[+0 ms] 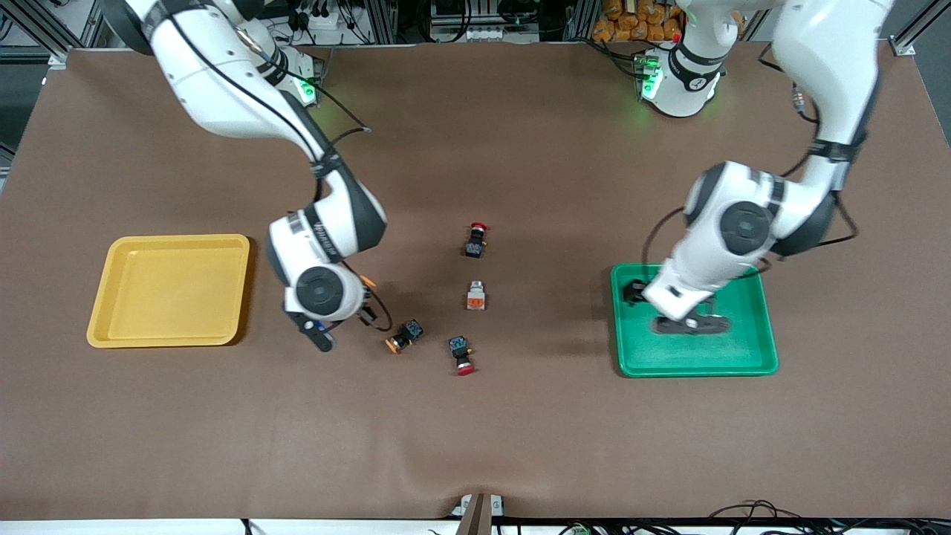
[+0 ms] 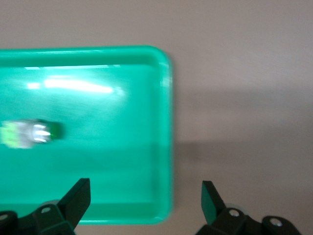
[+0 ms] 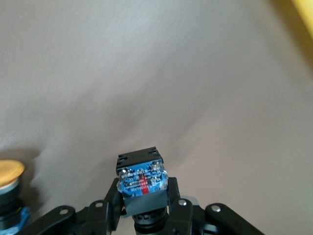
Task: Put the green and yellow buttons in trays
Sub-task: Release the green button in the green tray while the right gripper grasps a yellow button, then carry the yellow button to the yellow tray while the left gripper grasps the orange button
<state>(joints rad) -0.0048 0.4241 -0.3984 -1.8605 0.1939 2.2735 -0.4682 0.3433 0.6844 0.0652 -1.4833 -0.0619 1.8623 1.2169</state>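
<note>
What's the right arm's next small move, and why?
Probably carry its load toward the yellow tray and release it there. The right gripper is shut on a black switch above the bare mat, and the tray sits close beside it, holding nothing. The left gripper hangs open over the green tray, where a green button already lies.

1. The yellow tray (image 1: 169, 291) sits wide open, nothing in it, with bare table all round it except where the right gripper (image 1: 321, 338) hangs just off its corner, clamped on a black switch (image 3: 142, 182).
2. The middle is the cluttered bit: a yellow-capped switch (image 1: 403, 335), two red-capped ones (image 1: 475, 239) (image 1: 461, 354) and a grey one (image 1: 476, 296), loosely spaced, so fingers can drop between them.
3. The green tray (image 1: 695, 319) is partly covered by the left arm; the left gripper (image 2: 145, 200) hangs spread over its rim, and a pale green switch (image 2: 29, 133) lies inside.
</note>
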